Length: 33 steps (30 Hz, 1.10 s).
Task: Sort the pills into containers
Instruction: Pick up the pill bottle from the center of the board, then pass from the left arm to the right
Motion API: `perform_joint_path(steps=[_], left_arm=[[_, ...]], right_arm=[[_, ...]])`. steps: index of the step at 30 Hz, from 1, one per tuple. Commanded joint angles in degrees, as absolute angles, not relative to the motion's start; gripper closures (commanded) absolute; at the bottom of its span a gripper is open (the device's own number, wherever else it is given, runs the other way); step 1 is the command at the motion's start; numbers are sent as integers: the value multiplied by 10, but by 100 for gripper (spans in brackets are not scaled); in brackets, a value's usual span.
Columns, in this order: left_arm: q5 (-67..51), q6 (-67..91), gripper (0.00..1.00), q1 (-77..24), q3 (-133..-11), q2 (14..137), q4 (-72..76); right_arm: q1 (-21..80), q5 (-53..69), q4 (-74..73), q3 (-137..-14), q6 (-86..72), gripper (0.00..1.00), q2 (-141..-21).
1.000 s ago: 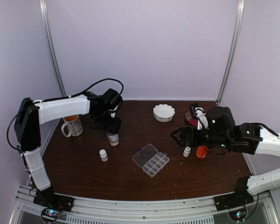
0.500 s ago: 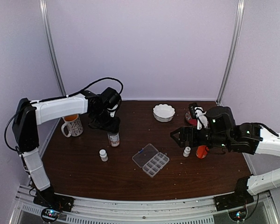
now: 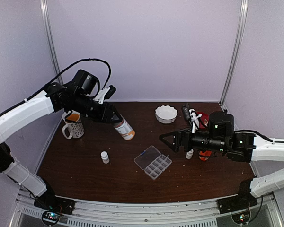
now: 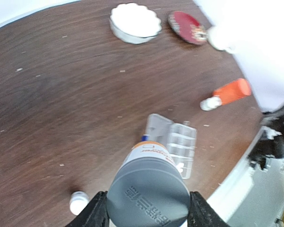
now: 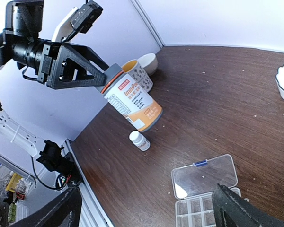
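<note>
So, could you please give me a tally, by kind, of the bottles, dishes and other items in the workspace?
Small white bottles: 2
Large orange-labelled bottle: 1
Orange bottle: 1
Mug: 1
White scalloped bowl: 1
Clear organizer box: 1
Red round dish: 1
White cups: 2
Total: 10

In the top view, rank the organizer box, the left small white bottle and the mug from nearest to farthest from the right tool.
1. Organizer box, mid-table, just in front of the right tool.
2. Left small white bottle, left of the box.
3. Mug, far left of the table.
</note>
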<state>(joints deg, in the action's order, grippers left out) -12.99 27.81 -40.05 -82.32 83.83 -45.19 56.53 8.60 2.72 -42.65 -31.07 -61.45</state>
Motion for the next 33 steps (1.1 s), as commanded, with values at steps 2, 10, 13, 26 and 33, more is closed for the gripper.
perform_joint_path(steps=[2, 10, 13, 26, 33], left_arm=[[-277, 307, 50, -398, -809, 794, -363], [-356, 362, 53, -400, -803, 756, -280], [-372, 376, 53, -401, -805, 749, -258], [-417, 437, 53, -416, -799, 729, -181], [-426, 452, 54, -426, -793, 723, -165]], right_arm=[[571, 141, 167, -405, -277, 0, -590], [571, 194, 214, -441, -265, 1, -628], [572, 200, 224, -455, -257, 1, -642], [572, 247, 331, -474, -282, 5, -691], [572, 244, 340, -487, -279, 11, -707]])
